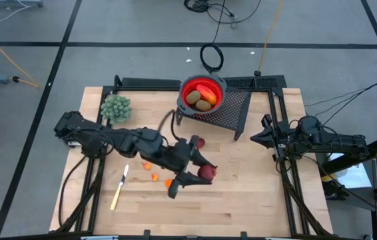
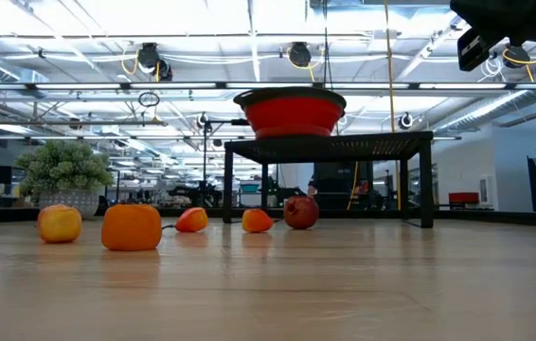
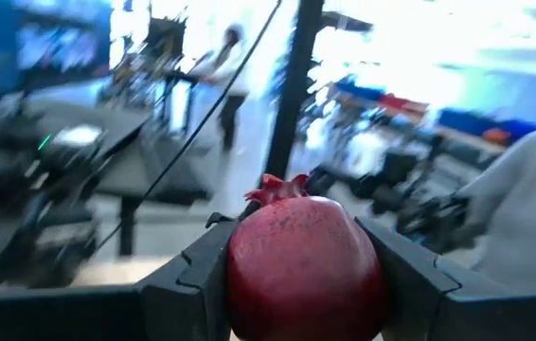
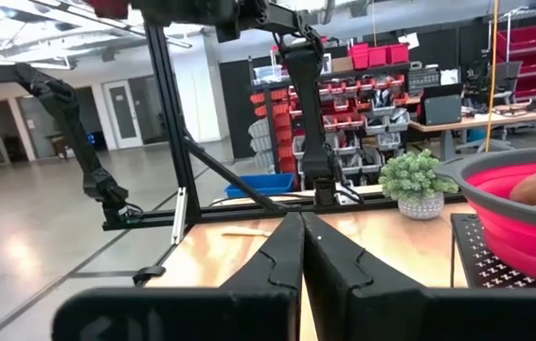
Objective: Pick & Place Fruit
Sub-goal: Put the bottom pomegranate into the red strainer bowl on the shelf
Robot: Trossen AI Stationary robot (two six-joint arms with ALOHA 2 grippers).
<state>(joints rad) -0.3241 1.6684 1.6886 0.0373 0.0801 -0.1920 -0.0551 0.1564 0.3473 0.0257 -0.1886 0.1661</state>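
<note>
Pomegranate (image 3: 304, 267) clamped between the two fingers of the left claw (image 1: 198, 175), crown end pointing away from the wrist; seen from above it sits near the middle of the wooden surface (image 1: 255, 200), and the low view does not show whether it is lifted. Small orange fruit bits (image 1: 154, 177) lie scattered on the boards just beside the left arm. Yellow-handled knife (image 1: 117, 193) rests toward the left front. Second dark red pomegranate (image 1: 200, 142) sits on the boards just behind the claw, near the black mesh stand (image 1: 232, 107). Right claw (image 1: 260, 137) waits at the right edge, fingers pressed together, holding nothing. Farther back, red bowl (image 1: 187, 87) on the stand holds two brownish-green ovals (image 1: 204, 105) and an elongated red-orange piece (image 1: 206, 91). Green bushy clump (image 1: 116, 107) stands at the back left.
</note>
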